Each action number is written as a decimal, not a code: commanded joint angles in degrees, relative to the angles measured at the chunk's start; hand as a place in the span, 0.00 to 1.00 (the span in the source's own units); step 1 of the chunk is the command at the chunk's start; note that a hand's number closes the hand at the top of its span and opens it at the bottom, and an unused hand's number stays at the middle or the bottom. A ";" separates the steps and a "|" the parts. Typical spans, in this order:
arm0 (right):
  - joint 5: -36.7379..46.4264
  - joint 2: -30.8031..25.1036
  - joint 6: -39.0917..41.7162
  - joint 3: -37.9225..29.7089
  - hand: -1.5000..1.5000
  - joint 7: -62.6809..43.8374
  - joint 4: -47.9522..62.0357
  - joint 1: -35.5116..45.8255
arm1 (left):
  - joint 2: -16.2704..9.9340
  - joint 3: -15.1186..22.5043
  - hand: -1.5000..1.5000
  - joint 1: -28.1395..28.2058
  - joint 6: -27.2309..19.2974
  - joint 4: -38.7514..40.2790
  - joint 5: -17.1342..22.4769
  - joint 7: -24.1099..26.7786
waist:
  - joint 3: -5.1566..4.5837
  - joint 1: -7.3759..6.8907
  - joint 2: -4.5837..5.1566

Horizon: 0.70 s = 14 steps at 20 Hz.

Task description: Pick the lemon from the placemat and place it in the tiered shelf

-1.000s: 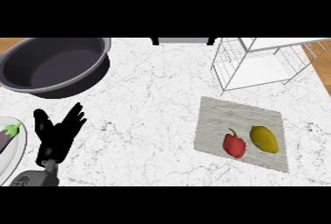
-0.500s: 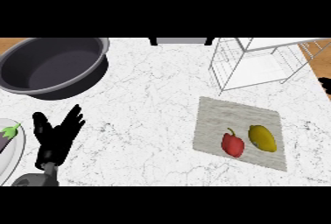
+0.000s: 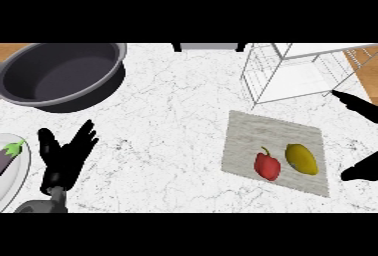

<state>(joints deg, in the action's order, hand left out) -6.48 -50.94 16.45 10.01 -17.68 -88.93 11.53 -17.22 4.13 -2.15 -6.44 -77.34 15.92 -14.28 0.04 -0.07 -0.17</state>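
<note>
White marble counter (image 3: 170, 125) fills the head view, with a strip of wooden floor at the upper corners. On the right half lies a grey placemat (image 3: 255, 137), set at a slight angle. The lemon (image 3: 301, 158) rests on it toward its right side, and a red pepper (image 3: 267, 164) sits just beside the lemon on its left, the two close but apart. Above the placemat stands the white wire tiered shelf (image 3: 295, 70), at the counter's upper right. A large dark bowl (image 3: 63, 72) sits at the upper left. At the left edge a white plate (image 3: 16, 182) carries an eggplant (image 3: 11, 155).

The left hand (image 3: 63, 157) shows at the lower left with fingers spread and pointing up, holding nothing. The right hand (image 3: 362, 167) enters from the right edge near the placemat; only fingers show, spread apart, one above and one below the lemon's level, touching neither it nor the mat.
</note>
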 commanded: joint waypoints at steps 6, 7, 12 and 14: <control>6.40 2.93 3.73 0.95 0.00 -12.94 -10.31 -2.27 | 2.48 1.08 0.50 3.49 -2.08 -4.49 -3.46 -1.79 | -0.05 0.02 0.01; 9.99 4.30 3.23 2.33 0.00 -10.74 -6.45 -1.65 | 0.36 -2.06 0.50 2.66 3.73 0.28 -0.07 1.25 | -0.06 -0.10 0.14; 17.34 9.05 0.89 0.16 0.00 -9.35 -9.06 -7.31 | 1.71 -2.10 0.50 -1.43 0.99 -1.12 -3.10 -4.32 | -0.04 0.24 0.11; 21.11 10.81 1.16 1.90 0.00 -8.23 -2.69 -4.21 | 1.11 -4.25 0.50 -0.68 4.94 3.71 -1.52 0.87 | -0.04 -0.03 0.22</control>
<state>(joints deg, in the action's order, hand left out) 9.13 -42.52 17.61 11.45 -27.27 -95.12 6.98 -16.12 1.47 -2.47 -3.89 -76.92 14.07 -15.24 0.04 -0.01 -0.08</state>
